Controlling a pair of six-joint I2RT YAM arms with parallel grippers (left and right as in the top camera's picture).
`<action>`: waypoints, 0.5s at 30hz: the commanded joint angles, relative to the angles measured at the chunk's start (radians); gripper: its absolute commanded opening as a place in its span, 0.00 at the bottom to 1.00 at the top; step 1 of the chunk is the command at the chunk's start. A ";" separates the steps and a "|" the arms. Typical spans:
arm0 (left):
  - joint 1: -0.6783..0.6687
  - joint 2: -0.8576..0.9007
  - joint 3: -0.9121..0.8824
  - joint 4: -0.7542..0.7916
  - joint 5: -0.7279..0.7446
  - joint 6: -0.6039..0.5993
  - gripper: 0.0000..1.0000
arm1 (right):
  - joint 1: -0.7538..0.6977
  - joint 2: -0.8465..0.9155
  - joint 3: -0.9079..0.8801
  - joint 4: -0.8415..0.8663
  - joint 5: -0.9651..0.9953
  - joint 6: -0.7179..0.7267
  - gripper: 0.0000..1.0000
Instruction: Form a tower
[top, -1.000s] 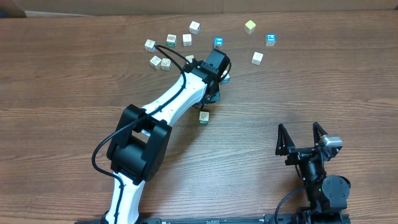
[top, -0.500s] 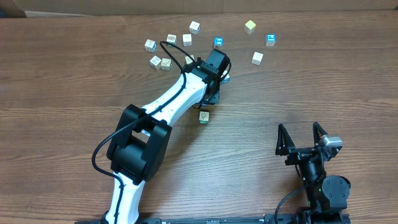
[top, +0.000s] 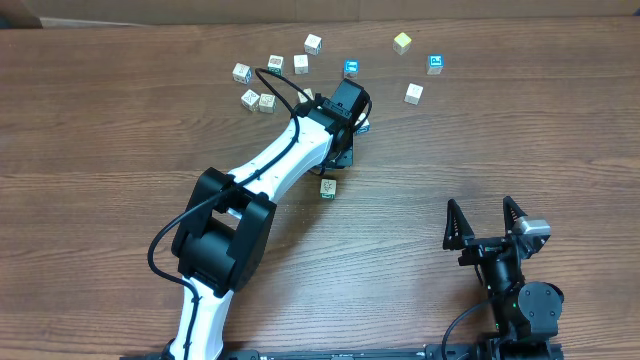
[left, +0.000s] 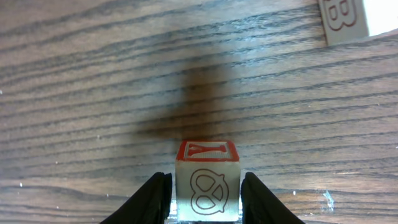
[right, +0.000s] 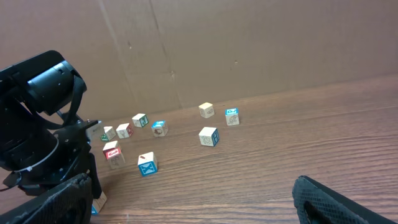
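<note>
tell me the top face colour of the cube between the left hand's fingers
White, on the cube; it shows best in the left wrist view.

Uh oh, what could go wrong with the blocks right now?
The left pincer is around the white-topped cube; if the squeeze is weak, it might slip or twist on the way. A cube stands right beside the left arm, so a careless swing could knock it over. A loose cube lies close by and might get bumped.
</note>
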 joint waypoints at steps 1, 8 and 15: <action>-0.004 0.020 -0.006 -0.004 0.005 -0.043 0.35 | 0.006 -0.010 -0.010 0.005 0.005 -0.008 1.00; -0.004 0.020 -0.006 -0.004 0.006 -0.043 0.30 | 0.006 -0.010 -0.010 0.005 0.005 -0.008 1.00; -0.004 0.020 -0.006 -0.004 0.005 -0.042 0.18 | 0.006 -0.010 -0.010 0.005 0.005 -0.008 1.00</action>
